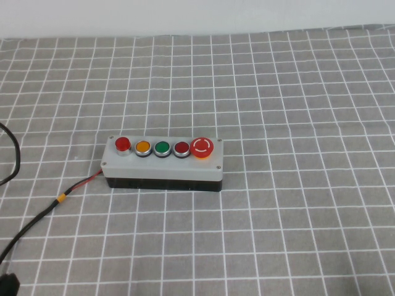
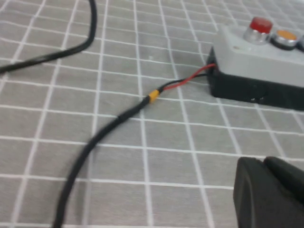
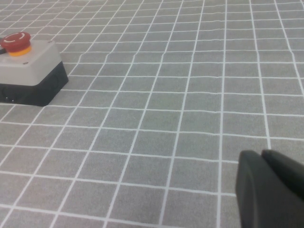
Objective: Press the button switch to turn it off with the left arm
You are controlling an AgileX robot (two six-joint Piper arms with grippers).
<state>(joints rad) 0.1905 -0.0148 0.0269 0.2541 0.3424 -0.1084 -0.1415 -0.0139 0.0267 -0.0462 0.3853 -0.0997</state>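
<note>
The left gripper (image 2: 268, 190) shows in its wrist view, as a dark blurred tip low over the cloth (image 1: 296, 234), apart from the box (image 1: 162, 163); whether it is released or clenched I cannot tell. The right gripper (image 3: 270, 187) shows the same way in its own wrist view, over bare cloth and well apart from the box, and its state also I cannot tell.

A black cord (image 1: 31, 225) lies on the cloth at the robot's left. It ends in a yellow band (image 1: 61, 198) and red wires (image 1: 91, 179) that enter the left end of the box.

The grey box with black base sits near the middle of the table. On its top is a row of five buttons. The button switch (image 1: 123, 143) is the leftmost, bright red with pale rim. Then come an orange button (image 1: 142, 147), a green button (image 1: 162, 148), a dark red button (image 1: 181, 148), and the big mushroom button (image 1: 202, 147) at the right end.
</note>
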